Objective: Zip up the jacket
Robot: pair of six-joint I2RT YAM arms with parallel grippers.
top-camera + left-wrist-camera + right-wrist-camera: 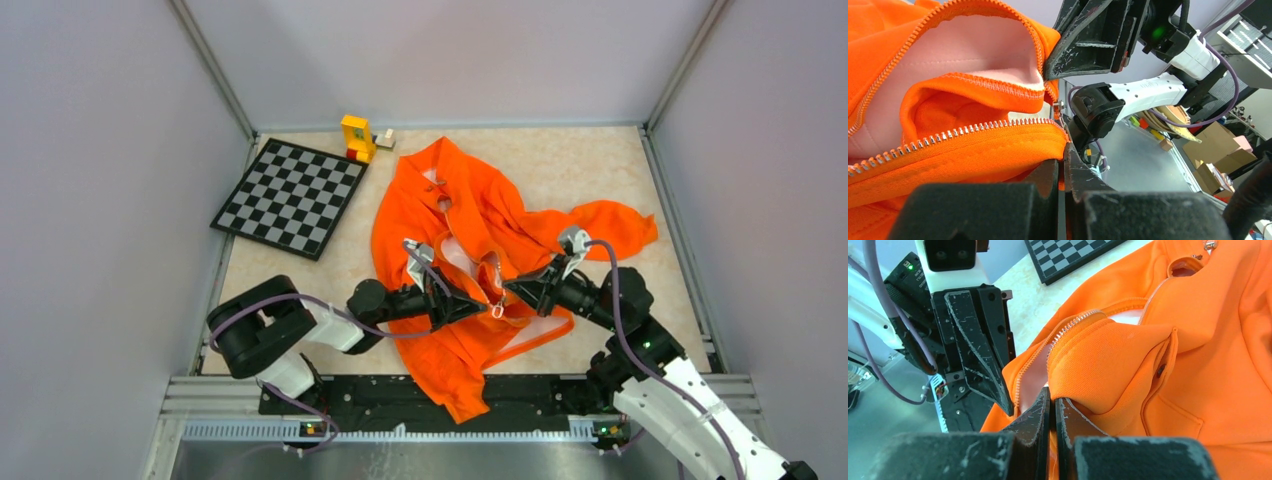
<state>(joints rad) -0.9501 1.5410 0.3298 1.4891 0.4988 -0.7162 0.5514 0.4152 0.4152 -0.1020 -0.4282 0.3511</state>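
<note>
The orange jacket [470, 230] lies crumpled in the middle of the table, front open, pale lining [963, 45] showing. My left gripper [484, 300] is shut on the jacket's lower front edge by one zipper row [963, 131]; orange cloth shows between its jaws. My right gripper [508, 283] faces it from the right and is shut on the other front edge [1108, 360]. The two grippers nearly meet tip to tip. A small metal zipper pull [497, 311] hangs between them. Both hold the cloth lifted off the table.
A checkerboard [290, 195] lies at the back left. A yellow block with a red piece [357, 137] and a small white block [386, 139] stand behind it. A sleeve [615, 225] spreads right. Grey walls enclose the table [590, 160].
</note>
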